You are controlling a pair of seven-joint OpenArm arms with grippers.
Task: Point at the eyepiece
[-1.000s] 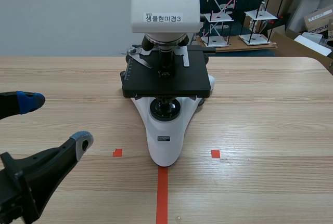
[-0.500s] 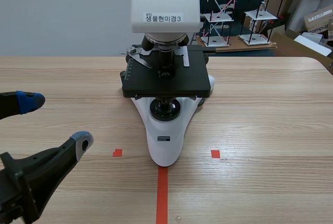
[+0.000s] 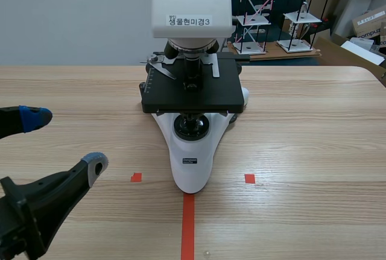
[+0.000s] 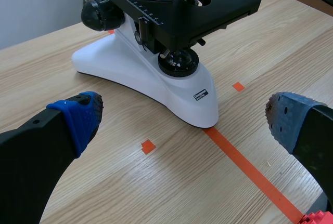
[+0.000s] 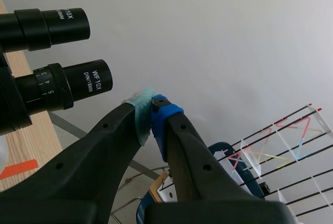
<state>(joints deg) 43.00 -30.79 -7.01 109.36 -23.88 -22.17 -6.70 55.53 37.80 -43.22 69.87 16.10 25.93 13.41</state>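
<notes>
A white and black microscope [image 3: 192, 79] stands mid-table, its base [image 4: 156, 81] ahead of my left gripper [image 4: 179, 122]. That gripper is open, well above the near left of the table [image 3: 63, 142], with nothing between its blue pads. The two black eyepieces show only in the right wrist view: the nearer eyepiece [image 5: 65, 86] and the farther eyepiece [image 5: 47, 28]. My right gripper [image 5: 151, 104] is shut on nothing, its tip a short way beside the nearer eyepiece's rim. The right arm is out of the scene view.
The microscope's black stage [image 3: 193, 94] and white head [image 3: 192, 3] rise above the table [image 3: 301, 139]. Wire racks with white shelves [image 3: 277, 12] stand behind the table's far edge, with cardboard boxes [image 3: 368, 22] at the far right.
</notes>
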